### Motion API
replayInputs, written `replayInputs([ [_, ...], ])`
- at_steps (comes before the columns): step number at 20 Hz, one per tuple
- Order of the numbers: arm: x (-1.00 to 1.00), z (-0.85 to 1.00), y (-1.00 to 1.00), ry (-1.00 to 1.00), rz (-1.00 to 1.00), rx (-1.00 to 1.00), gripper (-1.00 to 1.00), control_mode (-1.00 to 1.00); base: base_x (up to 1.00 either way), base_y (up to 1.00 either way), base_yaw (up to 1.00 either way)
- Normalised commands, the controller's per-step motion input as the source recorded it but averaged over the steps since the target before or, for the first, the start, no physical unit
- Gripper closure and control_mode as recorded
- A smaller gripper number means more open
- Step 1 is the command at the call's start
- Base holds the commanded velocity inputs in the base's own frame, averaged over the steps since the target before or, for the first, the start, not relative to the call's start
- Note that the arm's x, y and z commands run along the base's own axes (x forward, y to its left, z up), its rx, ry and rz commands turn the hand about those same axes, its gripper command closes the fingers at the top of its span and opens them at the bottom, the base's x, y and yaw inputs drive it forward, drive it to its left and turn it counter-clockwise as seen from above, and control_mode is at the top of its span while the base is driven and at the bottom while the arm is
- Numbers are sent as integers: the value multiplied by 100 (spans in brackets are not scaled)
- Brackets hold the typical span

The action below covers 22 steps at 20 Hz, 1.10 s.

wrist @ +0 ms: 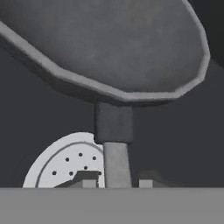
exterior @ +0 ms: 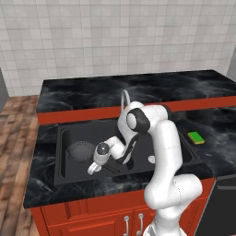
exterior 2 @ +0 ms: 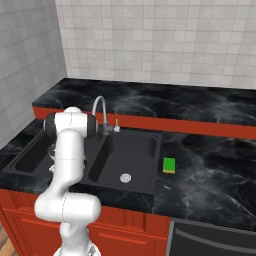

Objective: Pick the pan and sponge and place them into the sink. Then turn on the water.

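My end effector (wrist: 117,183) is open around the pan (exterior: 81,150) handle, having released it in the sink (exterior: 62,159); next I fetch the sponge (exterior: 196,137).

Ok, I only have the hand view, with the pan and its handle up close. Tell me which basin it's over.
Observer: The pan is down inside the left basin of the sink.
Operator: Locate the sponge.
Observer: The sponge lies on the counter, to the right of the sink.
Operator: Check the faucet.
Observer: No water runs from the faucet.
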Motion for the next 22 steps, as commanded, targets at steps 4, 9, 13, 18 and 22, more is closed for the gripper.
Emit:
replayInputs([
  [4,37,25,0,0,0,9,-100,-100,0,0,0],
  [9,30,63,0,0,-6,11,-100,-100,0,0,0],
  [13,26,65,0,0,-8,13,-100,-100,0,0,0],
  [18,8,69,0,0,-12,10,-100,-100,0,0,0],
  [22,-8,72,16,0,-21,-2,-100,-100,0,0,0],
])
